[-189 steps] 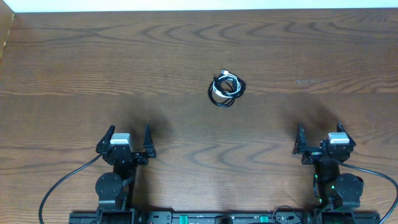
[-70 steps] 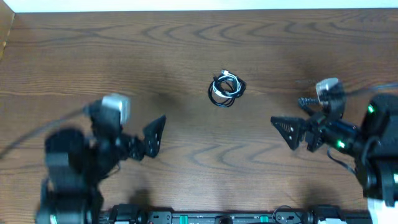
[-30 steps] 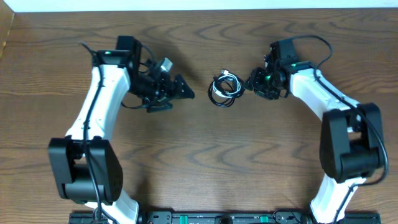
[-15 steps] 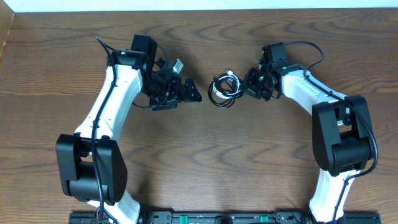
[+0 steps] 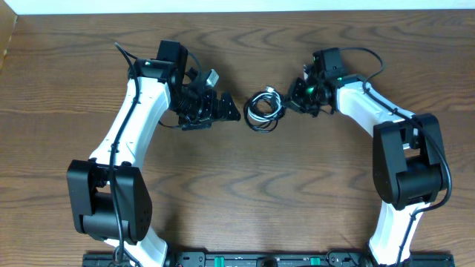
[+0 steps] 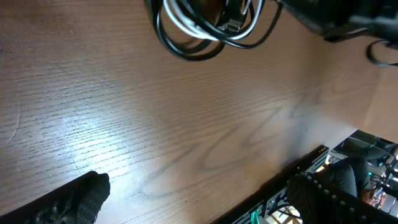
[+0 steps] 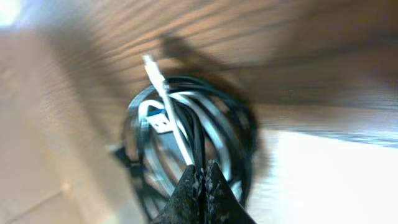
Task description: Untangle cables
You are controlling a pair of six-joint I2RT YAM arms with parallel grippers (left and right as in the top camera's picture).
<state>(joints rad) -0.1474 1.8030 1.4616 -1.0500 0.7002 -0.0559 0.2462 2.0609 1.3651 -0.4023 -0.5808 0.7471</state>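
Observation:
The cables (image 5: 263,110) lie as one small tangled coil of black and white loops in the middle of the table. My right gripper (image 5: 289,101) sits at the coil's right edge, shut on a black strand of the cables (image 7: 186,124); in the right wrist view its tips (image 7: 202,171) are pressed together on that strand, beside the white cable and its plug (image 7: 151,65). My left gripper (image 5: 233,110) stands open just left of the coil, not touching it. In the left wrist view the coil (image 6: 205,34) lies well ahead of the open left gripper (image 6: 199,190).
The wooden table (image 5: 237,193) stretches around the coil on all sides. The robot base rail (image 5: 237,259) runs along the front edge. A thicker black cord (image 5: 364,55) loops over the right arm.
My right gripper has shut on the right edge of the coil, and the coil has shifted slightly left. The left gripper has stayed open and moved toward the coil.

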